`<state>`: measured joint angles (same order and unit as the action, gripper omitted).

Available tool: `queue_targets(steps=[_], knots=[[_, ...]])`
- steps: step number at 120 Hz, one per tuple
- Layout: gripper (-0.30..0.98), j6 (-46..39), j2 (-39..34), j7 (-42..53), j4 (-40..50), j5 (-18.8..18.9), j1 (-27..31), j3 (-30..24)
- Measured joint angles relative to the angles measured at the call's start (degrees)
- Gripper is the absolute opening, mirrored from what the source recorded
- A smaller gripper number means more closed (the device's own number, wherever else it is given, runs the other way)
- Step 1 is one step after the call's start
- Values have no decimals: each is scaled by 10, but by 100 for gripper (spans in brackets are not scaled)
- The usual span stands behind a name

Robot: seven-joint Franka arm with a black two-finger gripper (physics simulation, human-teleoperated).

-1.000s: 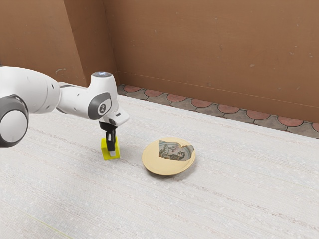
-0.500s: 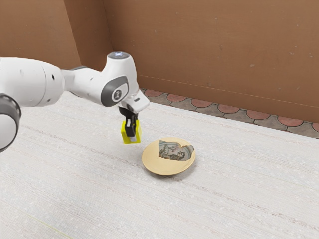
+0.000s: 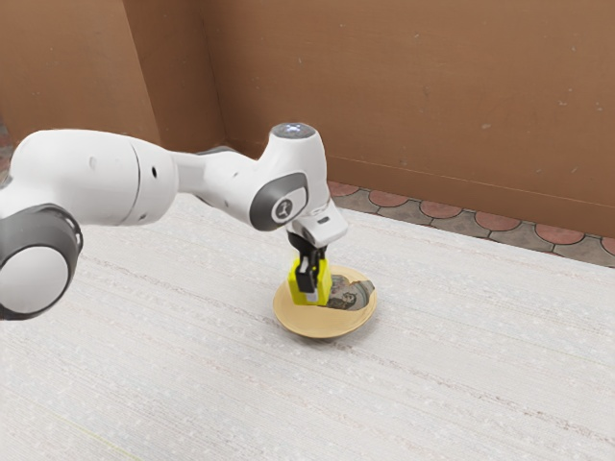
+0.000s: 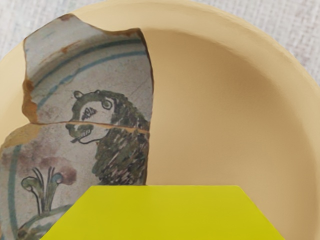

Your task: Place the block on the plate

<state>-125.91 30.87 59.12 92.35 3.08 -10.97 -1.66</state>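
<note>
Brown walls (image 3: 432, 106) are set behind a pale table (image 3: 461, 375). Grasped by the black two-finger gripper (image 3: 310, 290), the yellow cube-shaped block (image 3: 326, 282) has been carried over the round cream plate (image 3: 327, 331), towards ten o'clock in the exterior view; lowering and release seem left.

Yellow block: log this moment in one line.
end effector: shut on yellow block | block position: over plate | block-plate contact: cannot tell | release: not yet | task: unfinished

Yellow block (image 4: 165, 215) nr plate (image 4: 235, 110) w/ painted animal pic (image 4: 110, 130) on part.
</note>
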Motion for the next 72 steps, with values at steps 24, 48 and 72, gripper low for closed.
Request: queue_targets(steps=[24, 48, 72], knots=[[50, -1, 13, -1, -1, -2, 0, 0], [61, 7, -17, -3, 1, -6, 4, 1], [66, 82, -67, -40, 0, -28, 18, 47]])
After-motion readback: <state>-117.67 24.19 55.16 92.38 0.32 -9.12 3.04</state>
